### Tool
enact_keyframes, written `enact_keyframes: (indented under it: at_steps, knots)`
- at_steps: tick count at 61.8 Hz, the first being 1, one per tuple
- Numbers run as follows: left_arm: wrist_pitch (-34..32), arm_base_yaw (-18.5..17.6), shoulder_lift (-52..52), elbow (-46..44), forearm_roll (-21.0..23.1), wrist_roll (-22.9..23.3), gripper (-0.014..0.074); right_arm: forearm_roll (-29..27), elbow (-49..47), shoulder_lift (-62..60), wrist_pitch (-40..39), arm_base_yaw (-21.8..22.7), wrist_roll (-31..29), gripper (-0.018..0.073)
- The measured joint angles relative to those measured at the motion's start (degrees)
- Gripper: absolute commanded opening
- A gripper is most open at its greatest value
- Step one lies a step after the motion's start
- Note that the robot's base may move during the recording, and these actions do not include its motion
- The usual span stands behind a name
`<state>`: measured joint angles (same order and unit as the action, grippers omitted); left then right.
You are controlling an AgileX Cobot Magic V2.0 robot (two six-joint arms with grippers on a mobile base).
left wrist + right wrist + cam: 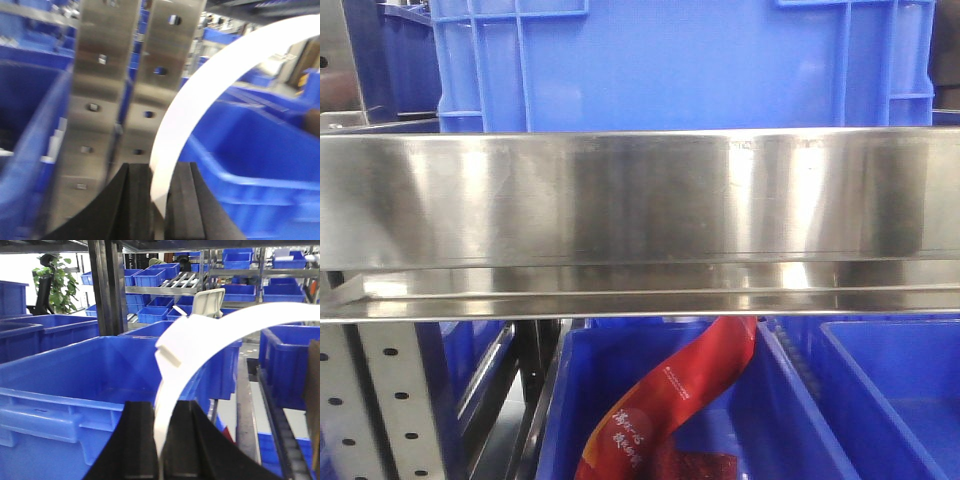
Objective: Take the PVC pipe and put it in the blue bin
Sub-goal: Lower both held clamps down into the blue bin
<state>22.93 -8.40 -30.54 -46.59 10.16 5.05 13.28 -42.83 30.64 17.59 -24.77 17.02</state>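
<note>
— Steel first: in the front view a brushed shelf rail [640, 195] runs right across, with an upper blue bin [680, 60] standing on the level above it. What lies below?

— The lower blue bin [610, 370] holds a red ribbon [680, 385] printed with pale characters, which slants down from under the rail. A neighbouring bin [900, 380] sits just beside it on the right, and a perforated upright [380, 400] stands at the left.

— And the left wrist view?

— Blurred. The left gripper [159, 172] faces two perforated steel posts [100, 100], with blue bins to either side. Its black pads stand close together, and a white curved band [210, 82] runs down into the narrow gap. Whether they pinch it, I cannot tell.

— The right wrist view?

— Much the same. The right gripper [164, 407] has its pads near together, with a second white band [250, 322], this one carrying a clip, dropping between them. Clamped or merely close, I cannot tell. A big blue bin [75, 390] sits just ahead of and below it, beside a black post [107, 285]. Shelves of small bins [155, 277] and a plant [60, 285] stand behind.

— The PVC pipe?

— I cannot tell where it is. Nothing I can make out in any view is plainly a pipe.
</note>
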Motion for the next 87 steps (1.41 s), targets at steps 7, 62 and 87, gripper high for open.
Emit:
enact_keyframes:
  at_steps: [7,62,87]
  knots:
    - [1.15,-3.38,-2.75,-3.86,8.41,-7.96,-0.0111,-2.12,0.0,0.0,-1.59,0.0,0.0,-0.0168]
    - [2.76,-21.86,-56.16,-49.51,8.39,-15.55,-0.0111,-4.6,-27.57,37.83,9.32,-12.59,0.11,-0.0168]
    - [2.01,-18.58,-63.2,-52.92,9.24,-15.55,-0.0111,-4.7,-38.76,49.99,9.89,-12.67,0.11,-0.0168]
